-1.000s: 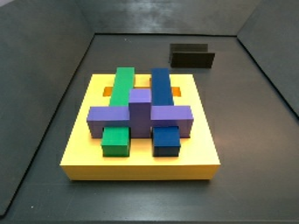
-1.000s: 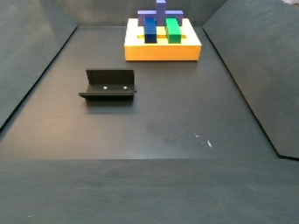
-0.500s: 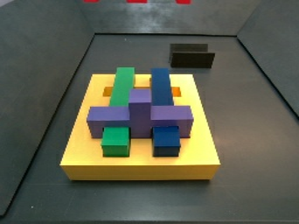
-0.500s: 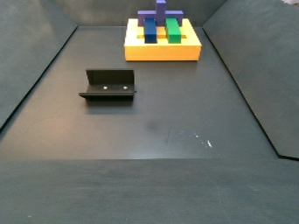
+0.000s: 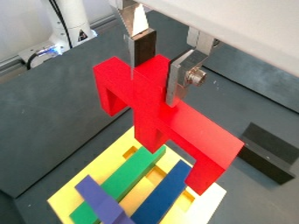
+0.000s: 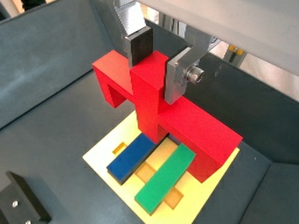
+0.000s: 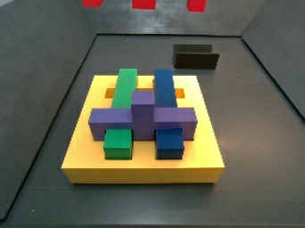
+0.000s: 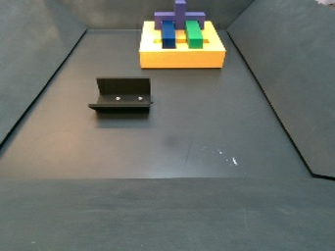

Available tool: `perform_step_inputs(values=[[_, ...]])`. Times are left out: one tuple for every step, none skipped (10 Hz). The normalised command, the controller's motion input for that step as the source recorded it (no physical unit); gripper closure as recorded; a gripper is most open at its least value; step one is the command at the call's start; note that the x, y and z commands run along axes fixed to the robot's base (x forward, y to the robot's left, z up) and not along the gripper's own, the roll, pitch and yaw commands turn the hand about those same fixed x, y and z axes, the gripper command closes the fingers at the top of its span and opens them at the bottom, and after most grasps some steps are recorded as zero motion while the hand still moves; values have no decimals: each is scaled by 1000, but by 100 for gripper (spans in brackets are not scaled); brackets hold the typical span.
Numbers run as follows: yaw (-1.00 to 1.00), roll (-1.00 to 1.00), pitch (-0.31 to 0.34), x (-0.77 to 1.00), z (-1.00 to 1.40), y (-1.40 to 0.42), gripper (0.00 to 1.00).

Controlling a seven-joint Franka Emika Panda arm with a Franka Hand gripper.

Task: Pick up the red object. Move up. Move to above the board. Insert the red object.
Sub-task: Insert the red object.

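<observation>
My gripper [image 5: 162, 66] is shut on the central stem of the red object [image 5: 152, 114], shown in both wrist views [image 6: 158, 63]. The red object [image 6: 152, 105] hangs above the yellow board [image 5: 117, 150], its bar and legs over the green [image 5: 111, 184] and blue [image 5: 163, 192] blocks. In a side view only the red object's lower ends [image 7: 143, 4] show at the picture's top edge, above the board [image 7: 143, 165] with its purple block [image 7: 143, 116]. The gripper itself is out of both side views. The board also shows far back in a side view [image 8: 183, 57].
The dark fixture [image 7: 197, 58] stands on the floor behind the board, apart from it; it also shows in a side view [image 8: 121, 95] and in both wrist views [image 5: 267, 150] [image 6: 26, 203]. Dark walls enclose the floor.
In the side view the red object's lower ends have come down into the picture at the top edge. The board and the fixture have not moved.
</observation>
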Motion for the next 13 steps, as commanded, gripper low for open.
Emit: perform_step_inputs(values=[[23,306,120,0,-240,171,100],[77,201,89,0,-300,423,100],[0,374,121,0,-343,260,100],[0,316,139,163,-557,0,100],[0,226,104,280,-777,-114,100],[0,147,0,137,-1000,-57,100],[0,0,0,0,-1000,20,100],[0,-57,-50,-60,-823,9,100],[0,-180,-156,-51,-609,40,100],[0,-100,-84,0,-29,57,100],[0,-14,0,0,-6,0,100],[0,90,-9,0,-177,-106,100],[0,143,-34,117,-123,-197,100]])
